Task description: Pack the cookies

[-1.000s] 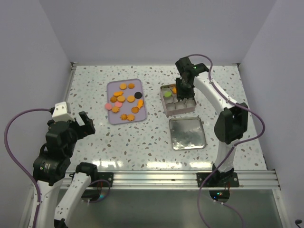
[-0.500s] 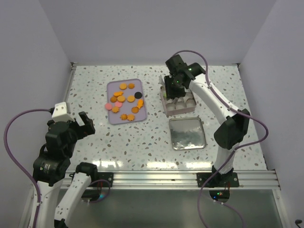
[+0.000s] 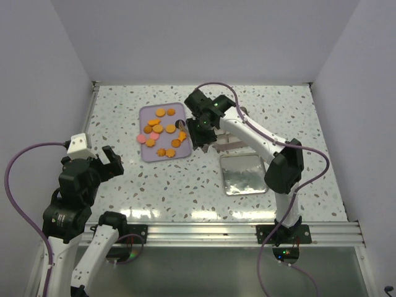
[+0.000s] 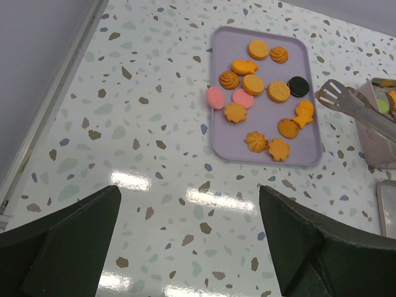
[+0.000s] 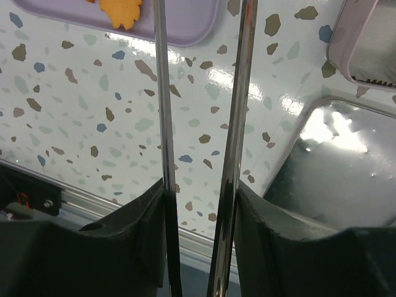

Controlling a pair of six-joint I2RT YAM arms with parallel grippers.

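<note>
The cookies, mostly orange with two pink and one black, lie on a lilac tray; the same cookies show in the top view. My right gripper hovers at the tray's right edge, shut on metal tongs. The tongs' two arms stand apart with nothing between them, their tip beside the black cookie. One orange flower cookie shows past the tongs. My left gripper is open over bare table near the front left.
A square tin with compartments stands right of the tray, holding a green cookie. Its flat metal lid lies nearer the front. Walls close the table at the left, back and right.
The right arm has swung left with the tongs, from above the tin to the tray's right edge. The left arm has not moved.
</note>
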